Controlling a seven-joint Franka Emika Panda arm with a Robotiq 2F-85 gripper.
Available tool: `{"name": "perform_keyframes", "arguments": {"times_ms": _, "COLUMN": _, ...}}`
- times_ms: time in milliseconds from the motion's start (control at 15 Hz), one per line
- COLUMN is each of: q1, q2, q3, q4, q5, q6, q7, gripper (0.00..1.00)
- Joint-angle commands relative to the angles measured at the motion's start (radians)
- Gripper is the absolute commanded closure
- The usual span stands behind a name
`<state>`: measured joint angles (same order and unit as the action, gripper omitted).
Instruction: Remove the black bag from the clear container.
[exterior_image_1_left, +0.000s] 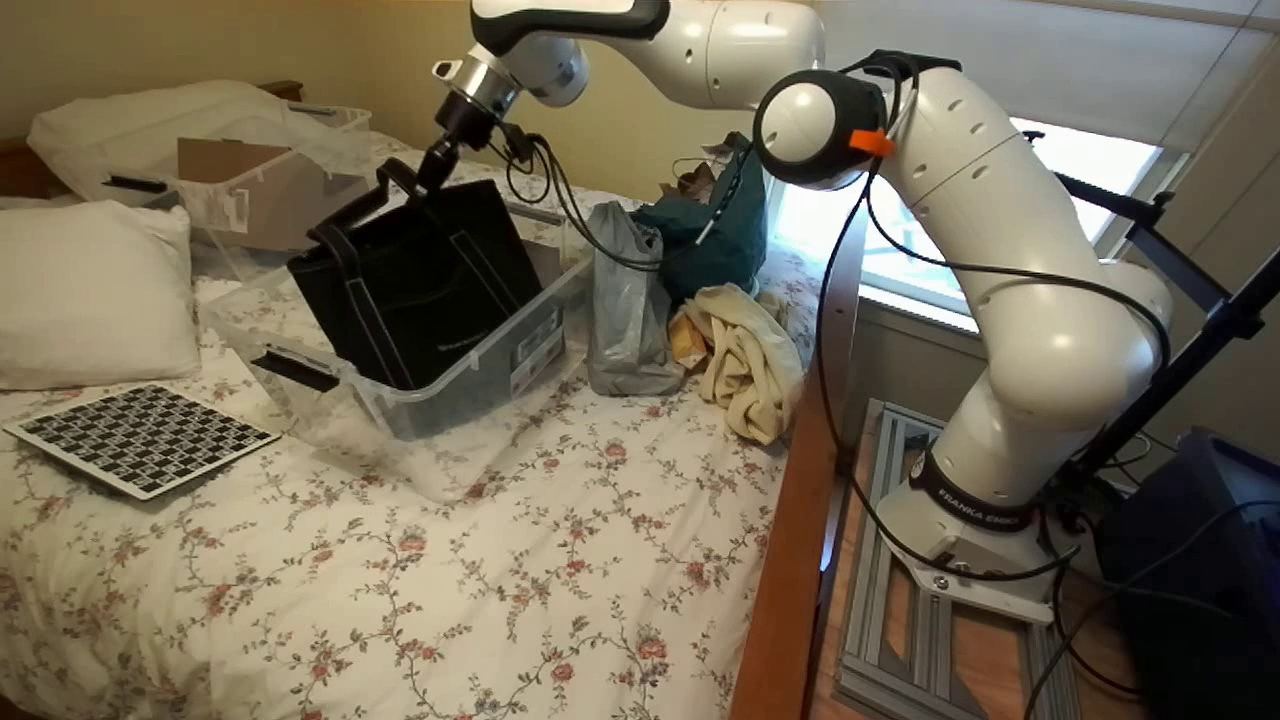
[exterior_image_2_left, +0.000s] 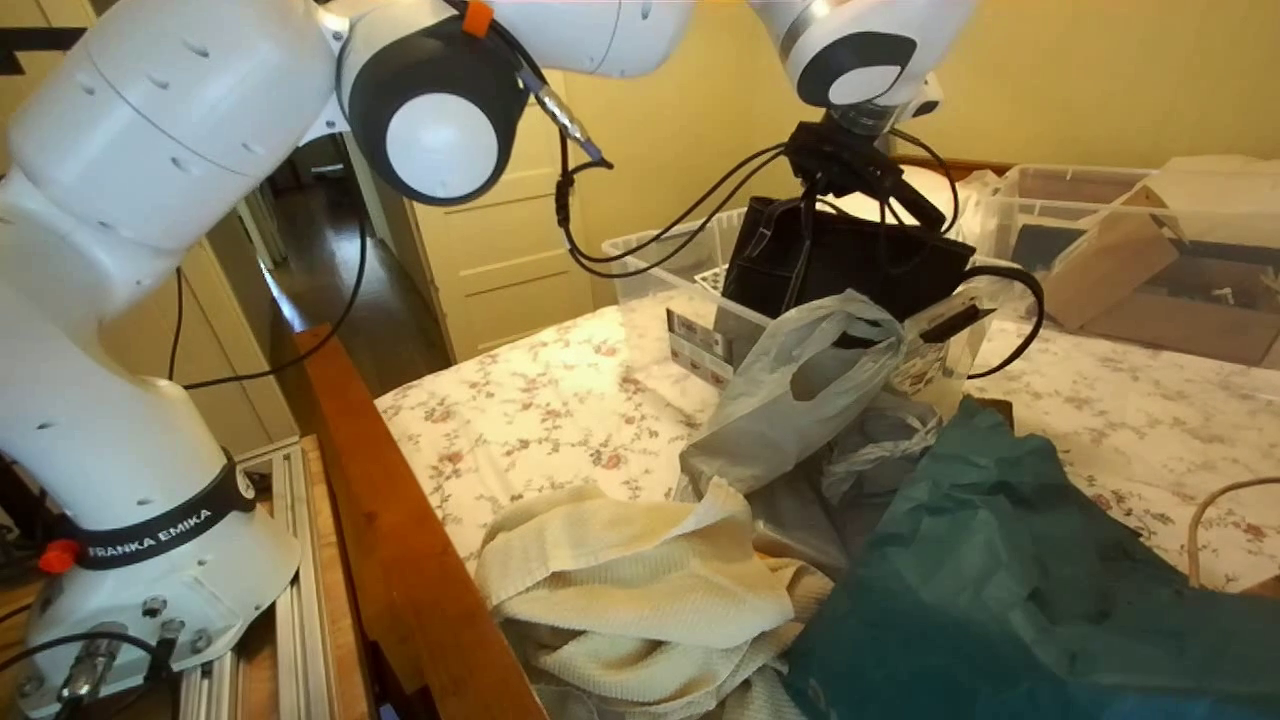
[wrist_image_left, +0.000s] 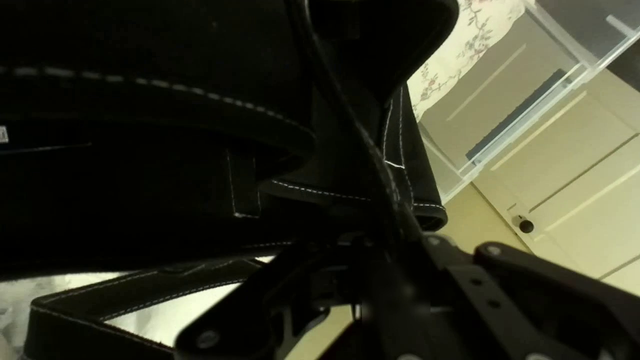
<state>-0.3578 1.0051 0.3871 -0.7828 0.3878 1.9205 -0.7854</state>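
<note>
Plainly, in an exterior view the black bag (exterior_image_1_left: 420, 290) lies at 6 o'clock from the tool (exterior_image_1_left: 430, 182), tilted in the clear container (exterior_image_1_left: 455, 400) with its upper part standing above the rim. Its long axis runs from 8 to 2 o'clock, much like the container's; so, as I judge it, the coming lift turns on going toward 12 until the lower edge clears the sides. The single arm (exterior_image_1_left: 1010, 200) reaches over from 4 o'clock. Beneath is a flowered bed (exterior_image_1_left: 560, 560); around the bag, a pillow (exterior_image_1_left: 90, 300) at 9 o'clock, a checkered board (exterior_image_1_left: 140, 440) at 8, a window (exterior_image_1_left: 810, 215) at 3.

In an exterior view, a grey plastic bag (exterior_image_2_left: 770, 400) stands between 6 and 7 o'clock from the black one, a cream cloth (exterior_image_2_left: 640, 600) at 7, a teal cloth (exterior_image_2_left: 1040, 600) at 5, with a yellow wall (exterior_image_2_left: 670, 120) behind.

Lastly, in the wrist view, the tool sits toward 6 o'clock, its jaws pressed together, so far as the dark lets me see, on a strap (wrist_image_left: 367, 142) of the bag that runs off toward 11. A door (wrist_image_left: 565, 190) shows at 3 o'clock.
</note>
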Motion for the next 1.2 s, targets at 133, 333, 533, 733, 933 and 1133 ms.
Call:
{"name": "perform_keyframes", "arguments": {"times_ms": 133, "q1": 0.066, "q2": -0.135, "q3": -0.045, "q4": -0.067, "q5": -0.096, "q6": 0.06, "q7": 0.02, "gripper": 0.99}}
{"name": "perform_keyframes", "arguments": {"times_ms": 333, "q1": 0.109, "q2": -0.184, "q3": -0.085, "q4": -0.091, "q5": -0.161, "q6": 0.117, "q7": 0.069, "gripper": 0.99}}
{"name": "perform_keyframes", "arguments": {"times_ms": 533, "q1": 0.151, "q2": -0.226, "q3": -0.119, "q4": -0.111, "q5": -0.216, "q6": 0.144, "q7": 0.111, "gripper": 0.99}}
{"name": "perform_keyframes", "arguments": {"times_ms": 733, "q1": 0.194, "q2": -0.271, "q3": -0.155, "q4": -0.131, "q5": -0.275, "q6": 0.169, "q7": 0.146, "gripper": 0.99}}
{"name": "perform_keyframes", "arguments": {"times_ms": 933, "q1": 0.232, "q2": -0.316, "q3": -0.19, "q4": -0.154, "q5": -0.326, "q6": 0.195, "q7": 0.204, "gripper": 0.99}}
{"name": "perform_keyframes", "arguments": {"times_ms": 1133, "q1": 0.247, "q2": -0.366, "q3": -0.19, "q4": -0.177, "q5": -0.322, "q6": 0.194, "q7": 0.246, "gripper": 0.99}}
